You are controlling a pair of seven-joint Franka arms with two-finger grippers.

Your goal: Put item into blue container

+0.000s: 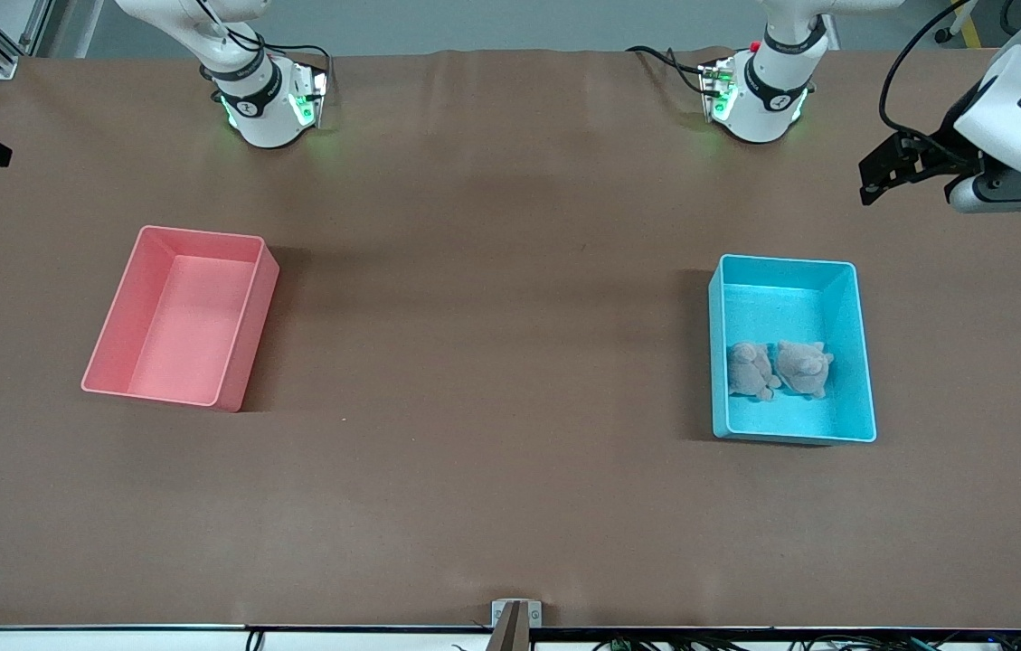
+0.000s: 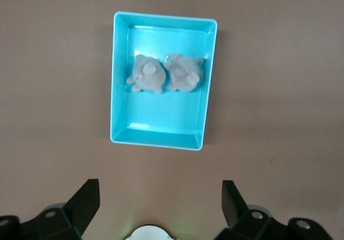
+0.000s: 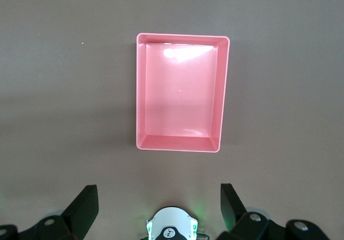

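The blue container [image 1: 716,362] stands toward the left arm's end of the table. Two grey-brown plush toys [image 1: 751,369] [image 1: 805,366] lie side by side inside it, in the half nearer the front camera. My left gripper [image 1: 872,181] hangs high in the air over bare table beside the container, open and holding nothing. The left wrist view looks down on the container [image 2: 121,89] and both toys [image 2: 146,74] [image 2: 185,73] past the spread left gripper [image 2: 160,194]. My right gripper [image 3: 158,197] is open and empty, high over the table, and only partly in the front view.
A pink bin [image 1: 243,334], with nothing in it, stands toward the right arm's end of the table; the right wrist view looks straight down on the pink bin [image 3: 141,89]. The two arm bases [image 1: 266,104] [image 1: 759,95] stand at the table's back edge.
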